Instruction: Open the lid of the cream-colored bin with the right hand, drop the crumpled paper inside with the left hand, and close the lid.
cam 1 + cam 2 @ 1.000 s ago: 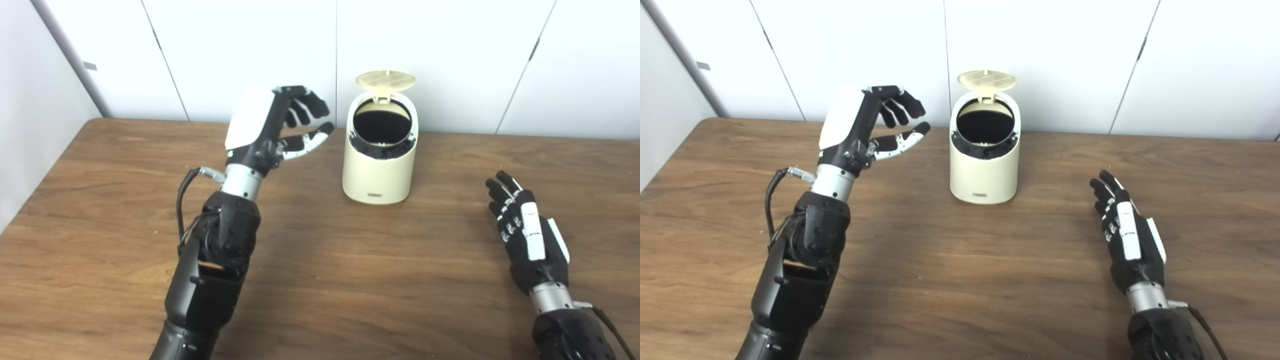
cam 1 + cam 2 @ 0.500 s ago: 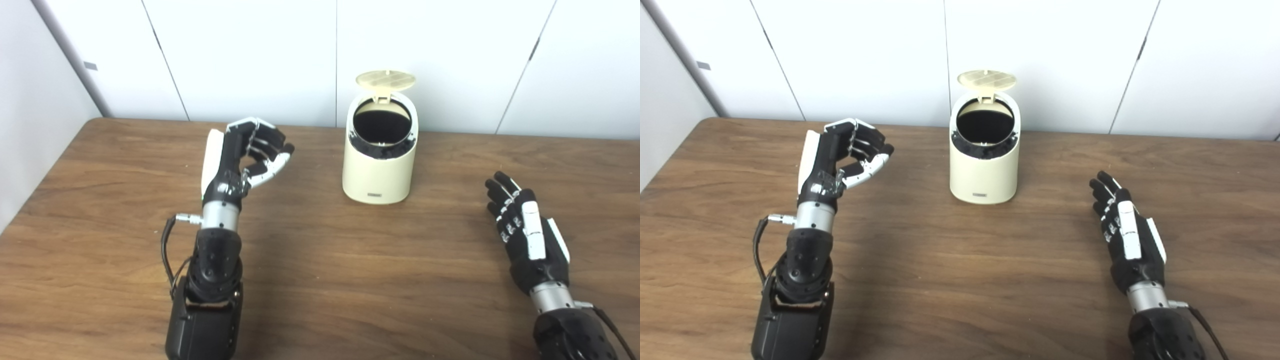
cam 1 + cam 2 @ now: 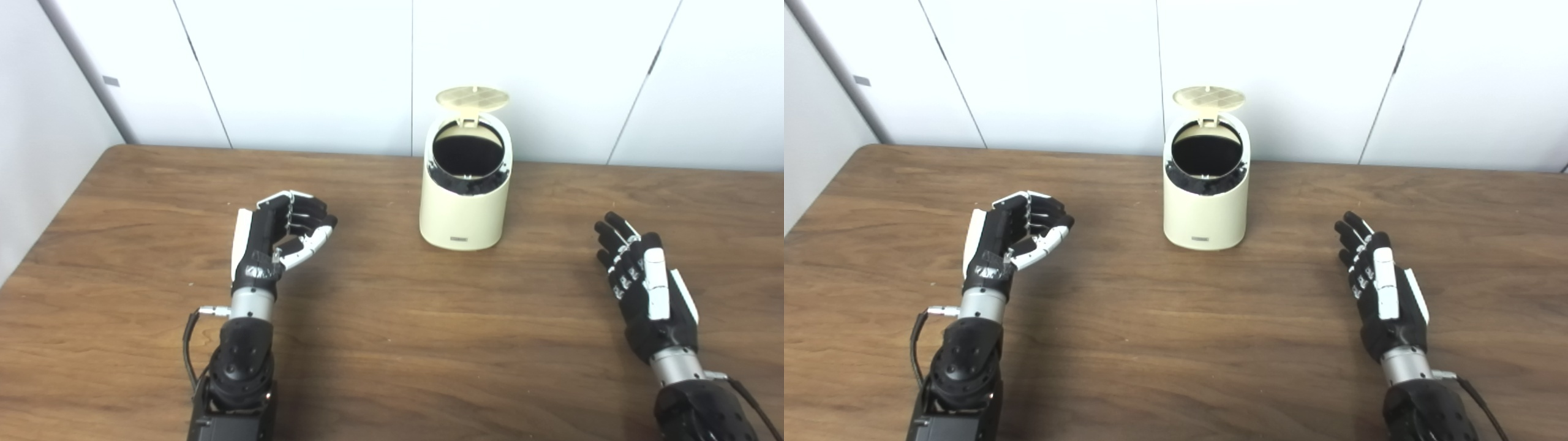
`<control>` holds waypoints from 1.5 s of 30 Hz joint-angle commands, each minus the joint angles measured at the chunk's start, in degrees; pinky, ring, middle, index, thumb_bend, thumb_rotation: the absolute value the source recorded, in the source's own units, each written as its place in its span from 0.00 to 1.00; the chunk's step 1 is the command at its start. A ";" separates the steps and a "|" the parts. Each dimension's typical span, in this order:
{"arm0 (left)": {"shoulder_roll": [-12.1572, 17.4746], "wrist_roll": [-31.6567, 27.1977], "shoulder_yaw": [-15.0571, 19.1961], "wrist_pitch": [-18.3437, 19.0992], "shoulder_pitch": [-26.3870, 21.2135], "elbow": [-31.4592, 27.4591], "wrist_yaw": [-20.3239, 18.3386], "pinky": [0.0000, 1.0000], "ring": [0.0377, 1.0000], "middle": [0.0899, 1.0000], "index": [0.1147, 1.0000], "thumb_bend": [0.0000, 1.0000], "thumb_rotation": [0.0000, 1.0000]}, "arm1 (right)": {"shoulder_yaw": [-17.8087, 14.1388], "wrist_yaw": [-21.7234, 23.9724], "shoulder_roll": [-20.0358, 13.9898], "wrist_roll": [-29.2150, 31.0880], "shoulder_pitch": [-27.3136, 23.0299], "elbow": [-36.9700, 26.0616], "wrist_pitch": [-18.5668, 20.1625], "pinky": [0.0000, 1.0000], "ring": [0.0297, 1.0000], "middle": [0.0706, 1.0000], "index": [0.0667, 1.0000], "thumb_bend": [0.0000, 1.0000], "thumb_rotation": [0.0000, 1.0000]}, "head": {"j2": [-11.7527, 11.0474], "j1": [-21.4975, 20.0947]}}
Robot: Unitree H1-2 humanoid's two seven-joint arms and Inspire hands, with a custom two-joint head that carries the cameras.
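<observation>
The cream-colored bin stands at the back middle of the wooden table. Its round lid is flipped up and stands open, and the inside looks dark. No crumpled paper is in view. My left hand is low over the table, left of the bin and well apart from it; its fingers are loosely curled with a gap to the thumb and hold nothing. My right hand is above the table to the right of the bin, fingers stretched out and empty.
A white panelled wall runs right behind the table's back edge, close behind the bin. A grey wall borders the left side. Bare wood lies between the two hands in front of the bin.
My left hand has pulled back from beside the bin's opening, down and toward me, and its fingers have curled in. The right hand and the bin have stayed put.
</observation>
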 commanded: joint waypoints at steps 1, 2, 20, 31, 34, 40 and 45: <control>0.73 -1.78 -0.15 -0.68 -0.32 -1.30 -1.03 0.79 0.81 0.80 0.70 0.53 0.30 | -0.08 0.09 -0.10 0.17 -0.11 -1.45 0.29 1.00 0.96 0.88 0.87 0.56 0.92 | 0.17 0.04; 0.61 -3.82 0.17 -0.26 0.20 -1.42 -1.80 0.84 0.85 0.83 0.76 0.53 0.35 | 0.03 0.19 -0.27 0.00 -0.05 -1.65 0.37 1.00 0.96 0.88 0.88 0.56 0.93 | 0.17 0.04; -0.25 -17.39 1.86 -10.11 5.08 3.97 -3.91 1.00 1.00 1.00 1.00 0.56 0.90 | -1.05 0.58 -0.68 1.37 0.21 -3.93 0.65 0.96 0.95 0.89 0.88 0.53 0.92 | 1.18 -1.18; -1.49 -15.75 1.23 -15.49 6.83 7.35 -1.90 1.00 1.00 1.00 1.00 0.44 1.00 | -1.17 0.64 -3.10 -0.19 -2.44 -5.97 1.56 0.97 0.96 0.95 0.92 0.59 0.93 | 1.34 -4.03; -1.79 -15.60 1.28 -16.21 7.08 8.27 -1.57 1.00 1.00 1.00 1.00 0.44 1.00 | -1.36 0.59 -3.83 0.10 -3.65 -5.81 1.88 0.99 0.97 0.96 0.93 0.60 0.93 | 1.04 -4.31; -1.63 -15.99 1.14 -17.43 7.73 9.21 -1.79 1.00 1.00 1.00 1.00 0.44 1.00 | -0.74 0.24 -5.23 -1.62 -6.96 -5.91 1.98 1.00 0.98 0.97 0.92 0.59 0.95 | 0.11 -6.47; -1.29 -16.17 1.15 -17.84 8.12 9.45 -2.00 1.00 1.00 1.00 1.00 0.43 1.00 | 0.59 0.48 -5.97 -4.12 -10.23 -6.25 2.45 1.00 0.97 0.95 0.90 0.58 0.95 | -0.96 -7.75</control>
